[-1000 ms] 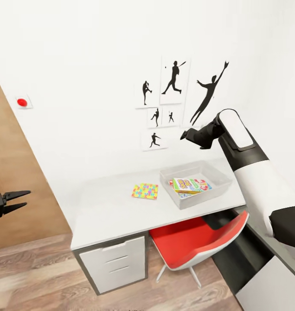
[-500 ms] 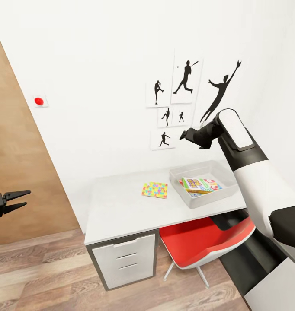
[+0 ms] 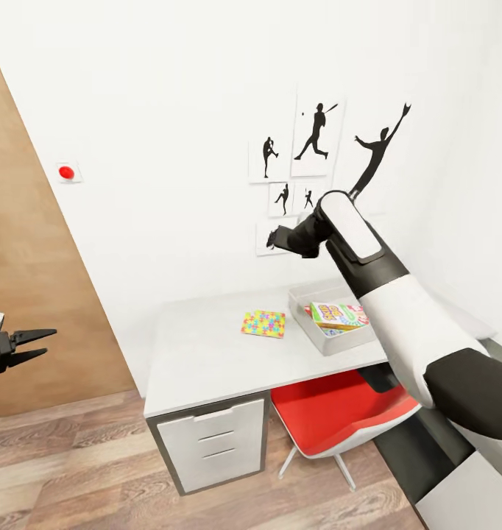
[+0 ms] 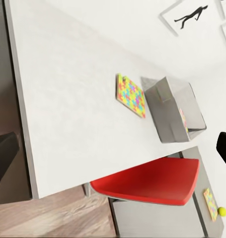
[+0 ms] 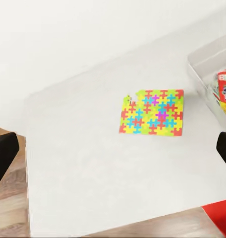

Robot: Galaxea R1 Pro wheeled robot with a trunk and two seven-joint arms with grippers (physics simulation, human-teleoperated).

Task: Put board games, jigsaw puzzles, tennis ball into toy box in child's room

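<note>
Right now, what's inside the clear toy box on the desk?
The toy box holds a colourful board game lying on top; something blue-patterned peeks from beneath it. The right arm covers the box's far end.

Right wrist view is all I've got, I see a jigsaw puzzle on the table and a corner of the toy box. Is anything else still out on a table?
Observer: Yes. The left wrist view shows a second jigsaw puzzle and the tennis ball on another grey surface beyond the red chair.
Operator: What's already in the toy box?
Observer: In the head view, the toy box holds colourful flat boxes, apparently board games; how many, I cannot tell.
Operator: Where's the left gripper?
Observer: The left gripper is open, out at the head view's left edge, in front of the wooden panel and well off the table.
</note>
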